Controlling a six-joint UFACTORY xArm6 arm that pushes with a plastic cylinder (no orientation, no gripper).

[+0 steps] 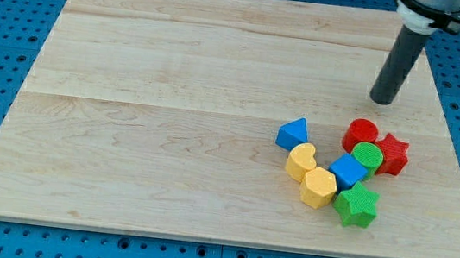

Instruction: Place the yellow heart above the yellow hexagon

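The yellow heart [301, 161] lies on the wooden board [173, 96] at the view's lower right. It touches the yellow hexagon [318, 188] on the hexagon's upper left. My tip [382, 100] is toward the view's upper right. It is well above and to the right of both yellow blocks and touches no block.
A blue triangle [293, 134] sits just above the heart. A blue cube [348, 171], green cylinder [368, 156], red cylinder [361, 133], red star [391, 153] and green star [356, 204] cluster right of the yellow blocks. The board's right edge is close by.
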